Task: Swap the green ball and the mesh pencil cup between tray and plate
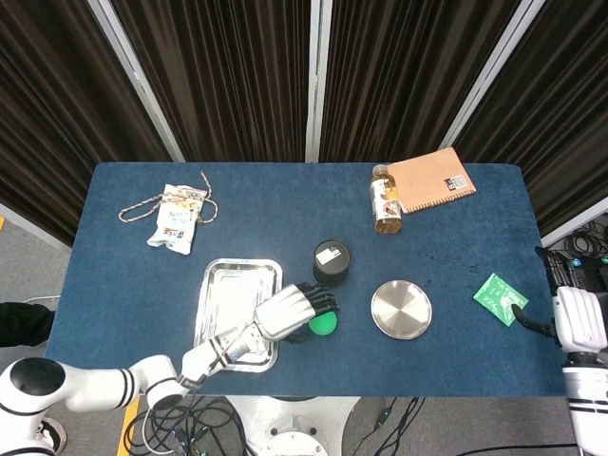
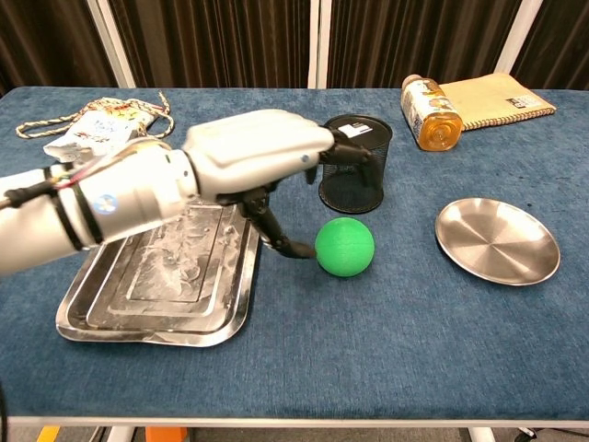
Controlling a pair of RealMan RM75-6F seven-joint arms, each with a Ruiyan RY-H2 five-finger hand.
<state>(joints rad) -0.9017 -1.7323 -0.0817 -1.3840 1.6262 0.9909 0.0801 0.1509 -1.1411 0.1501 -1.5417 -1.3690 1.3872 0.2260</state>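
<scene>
On the blue surface [image 2: 386, 359], far to the left of the left hand, a snack packet [image 1: 174, 222] is seen lying on a loop of cord [image 1: 142, 207]. Directly beneath the left wrist and forearm lies the steel tray [image 2: 120, 308], with nothing resting in it.

The left hand [image 2: 262, 161] is reached out over the tray's right edge toward the green ball [image 2: 345, 246]. Its fingers are spread apart and nothing is gripped; the thumb tip is brought down just beside the ball's left side, and whether contact is made cannot be told. The dark fingertips [image 2: 354, 155] are extended above the ball, in front of the mesh pencil cup [image 2: 353, 171]. In the head view the ball [image 1: 325, 325] is partly covered by the same hand [image 1: 296, 312].

The ball sits on the surface itself, just to the right of the thumb, between tray and plate. The pencil cup stands upside down just behind the ball, also on the surface, with a white label on its upturned base.

Further right of the left hand, the round steel plate [image 2: 498, 241] lies bare. Behind it, a bottle [image 2: 429, 112] lies on its side against a brown spiral notebook [image 2: 497, 98].

At the far right edge, the right hand [image 1: 576, 317] is held off the surface, near a green packet [image 1: 499, 296]; whether its fingers are apart or closed cannot be told.
</scene>
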